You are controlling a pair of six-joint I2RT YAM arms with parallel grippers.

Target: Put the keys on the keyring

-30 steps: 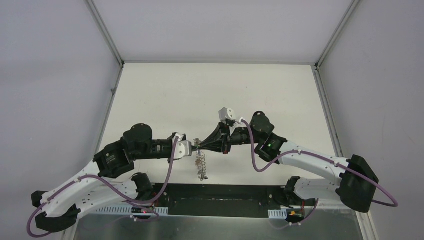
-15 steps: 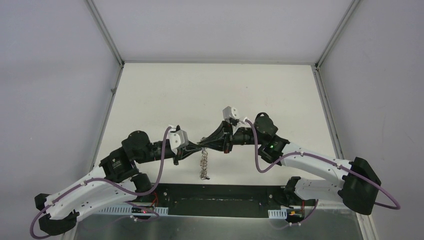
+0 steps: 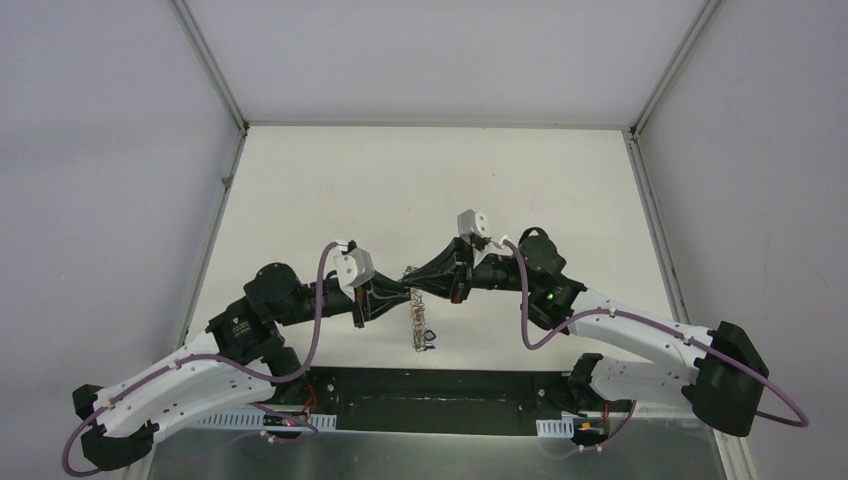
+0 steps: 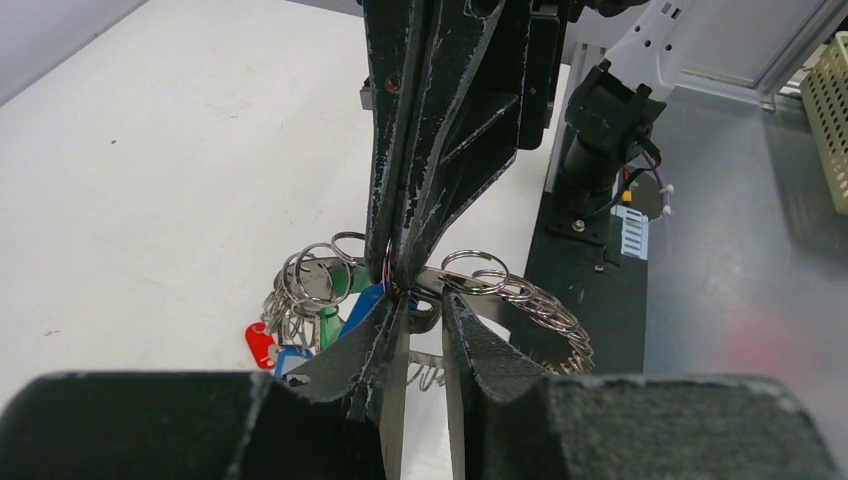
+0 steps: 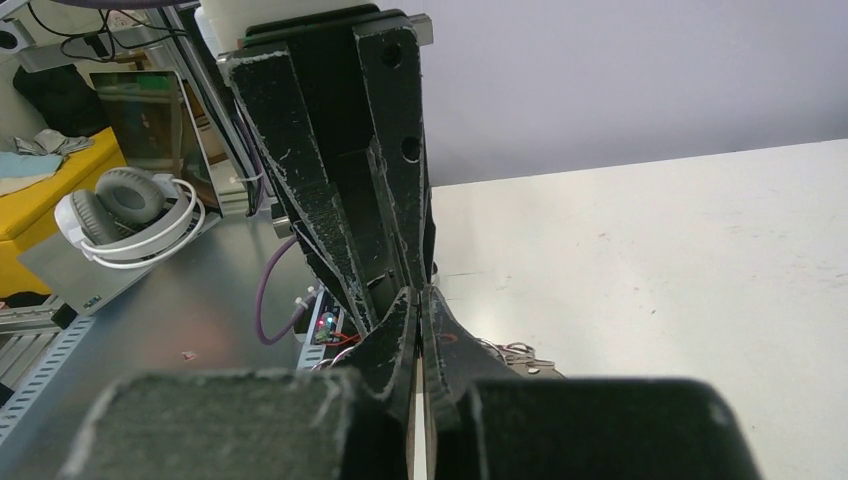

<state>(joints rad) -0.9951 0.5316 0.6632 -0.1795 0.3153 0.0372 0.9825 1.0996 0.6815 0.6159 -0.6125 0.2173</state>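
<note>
The left fingers (image 4: 482, 352) are being parted beside the keyring (image 4: 548, 314), which is still being held clamped between the closed right fingers (image 4: 440, 150).

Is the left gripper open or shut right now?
Slightly open: the left wrist view shows the left gripper with a gap between its fingers.

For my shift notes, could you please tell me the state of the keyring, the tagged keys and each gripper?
Keyring: hanging, pinched at its top edge.
Right gripper: shut on it.
Left gripper: slightly open.
Keys: red and blue tags dangle among the loops; attachment unclear.
</note>
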